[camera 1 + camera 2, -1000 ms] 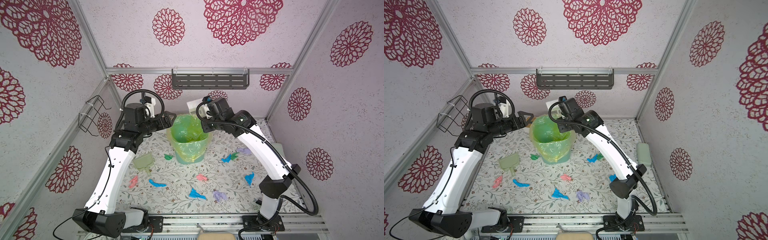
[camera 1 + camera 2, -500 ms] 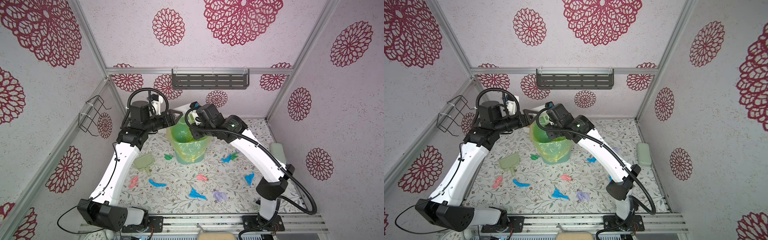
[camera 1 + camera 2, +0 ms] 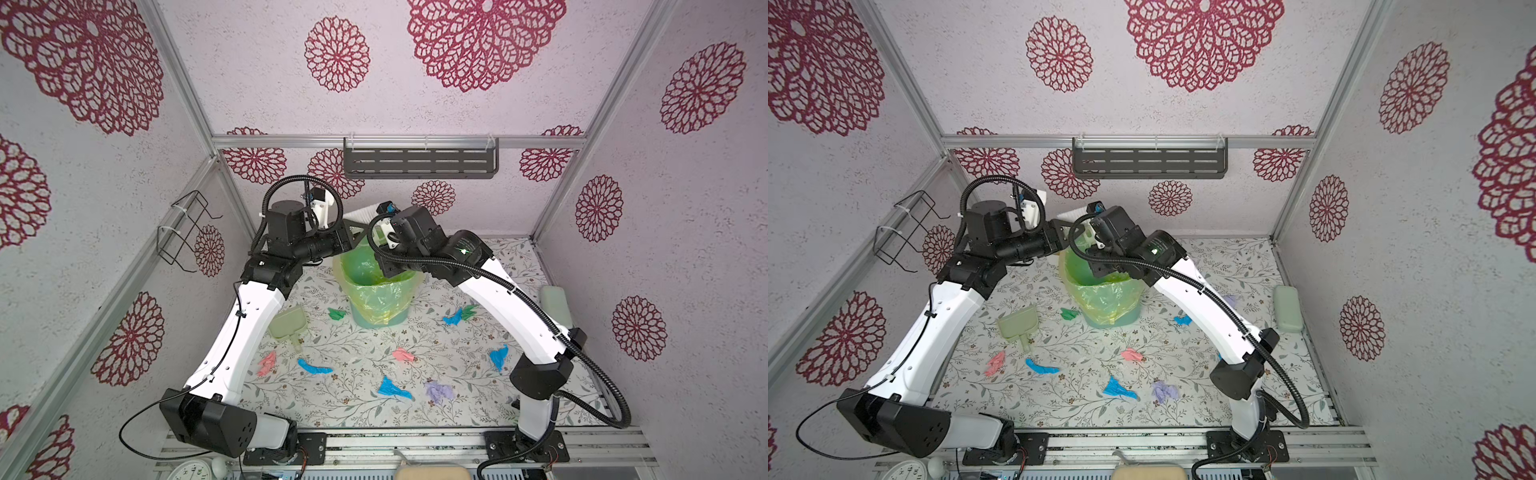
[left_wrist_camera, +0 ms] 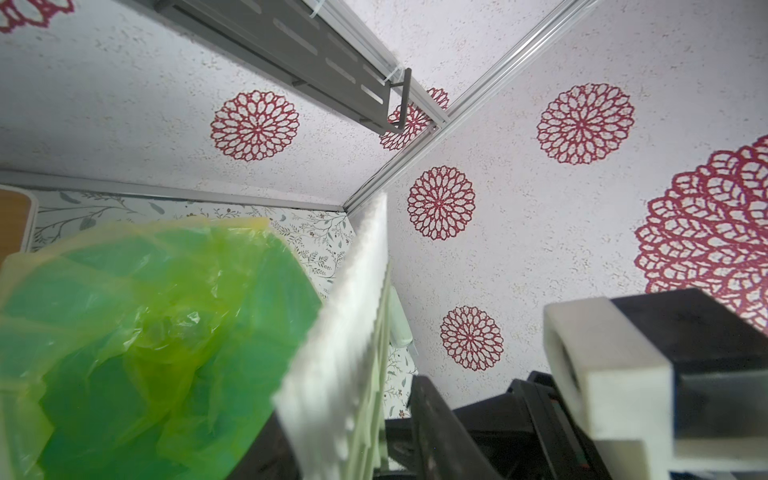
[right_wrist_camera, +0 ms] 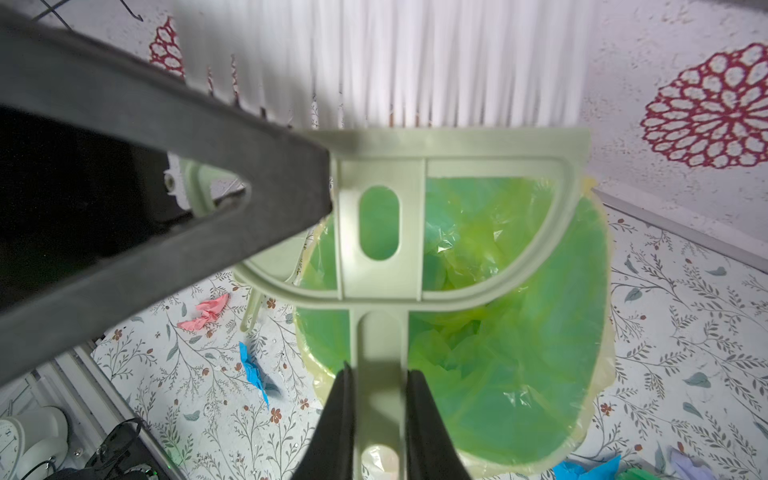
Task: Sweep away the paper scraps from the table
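The right gripper (image 5: pixel 376 376) is closed on the handle of the pale green brush (image 5: pixel 380 286), held above the lined bin (image 3: pixel 386 309). The left gripper (image 3: pixel 352 233) is raised at the brush head, one finger crossing it in the right wrist view; it is half open; whether it is moving cannot be told. The paper scraps (image 3: pixel 392 388), blue, pink, green and lilac, lie scattered on the surface (image 3: pixel 340 399) in front of and beside the bin. The dustpan (image 3: pixel 287 323) lies on the surface, left of the bin.

Clock face (image 3: pixel 195 471) at the table's near edge, numerals 10 and 11 legible, no other readable text.
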